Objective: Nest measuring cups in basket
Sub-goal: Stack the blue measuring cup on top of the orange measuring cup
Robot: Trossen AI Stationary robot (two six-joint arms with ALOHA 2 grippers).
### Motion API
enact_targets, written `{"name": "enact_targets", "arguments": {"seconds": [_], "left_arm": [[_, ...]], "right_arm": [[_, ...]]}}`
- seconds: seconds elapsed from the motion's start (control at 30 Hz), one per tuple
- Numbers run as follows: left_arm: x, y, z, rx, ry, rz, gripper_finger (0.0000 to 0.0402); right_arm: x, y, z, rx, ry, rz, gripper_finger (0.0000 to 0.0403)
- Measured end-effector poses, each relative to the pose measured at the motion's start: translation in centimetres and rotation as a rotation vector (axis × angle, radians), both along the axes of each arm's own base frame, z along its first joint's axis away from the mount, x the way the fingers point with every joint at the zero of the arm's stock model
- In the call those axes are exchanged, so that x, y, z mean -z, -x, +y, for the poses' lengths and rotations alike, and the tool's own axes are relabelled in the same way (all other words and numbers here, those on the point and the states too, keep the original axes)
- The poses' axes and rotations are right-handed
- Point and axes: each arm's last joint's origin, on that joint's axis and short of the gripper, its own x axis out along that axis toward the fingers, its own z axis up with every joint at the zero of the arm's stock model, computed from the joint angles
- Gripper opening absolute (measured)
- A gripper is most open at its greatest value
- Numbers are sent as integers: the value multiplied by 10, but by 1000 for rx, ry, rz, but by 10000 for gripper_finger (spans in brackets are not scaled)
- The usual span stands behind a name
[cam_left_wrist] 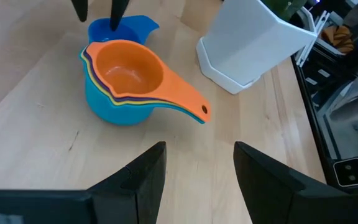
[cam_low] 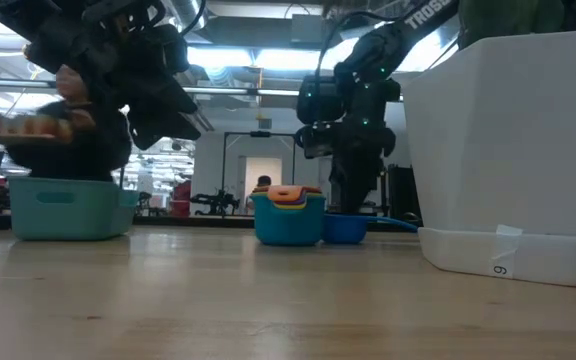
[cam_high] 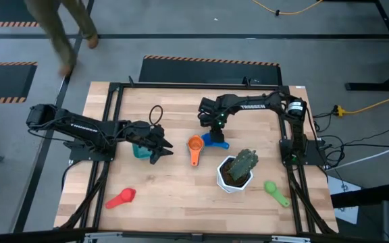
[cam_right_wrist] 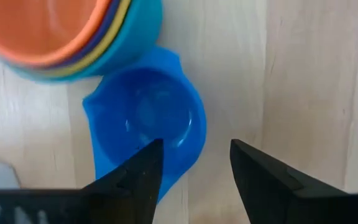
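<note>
Directly beneath my right gripper lay a blue measuring cup, one finger over its rim and the other over bare wood, so the jaws stood spread and held nothing. That wrist view showed the cup's empty bowl. Touching it on the far side was the nested stack, orange on top, then purple, yellow and teal rims.

My left gripper hung released too, fingers apart, with the stack just ahead of it and the orange handle pointing off to the right. This view showed the small hole at the handle's end. Beyond the stack I could see the blue cup and the tips of my right fingers above it.

From overhead, the teal basket sat under my left wrist, behind the left gripper; the wrist cameras missed it entirely. Overhead also showed a red measuring cup well apart near the table's front edge on my left, and a green measuring cup on my right, past the white hexagonal pot with its plant.

At table height, the basket stood beside the stack, well apart from it, and the pot filled the side of the frame.

White lettering along my right arm could be read as TROSSEN overhead, and a figure like a 6 or 9 was marked on the pot's base. A person's legs showed beyond the table.
</note>
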Motion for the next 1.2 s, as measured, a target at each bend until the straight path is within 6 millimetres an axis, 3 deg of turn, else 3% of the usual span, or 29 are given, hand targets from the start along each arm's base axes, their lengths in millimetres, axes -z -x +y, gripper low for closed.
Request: {"name": "enact_targets", "arguments": {"seconds": [0.33,0.67,0.87,1.2], "left_arm": [[0,0,1,-26,-13,0,181],[0,0,1,-26,-13,0,181],[0,0,2,-46,-23,0,181],[0,0,4,-113,-58,-1,181]], "right_arm": [[10,-2,-1,100,-4,-50,178],[10,-2,-1,98,-4,-51,63],[10,-2,-1,123,-10,-45,14],[10,-1,-1,126,-13,-34,11]]}}
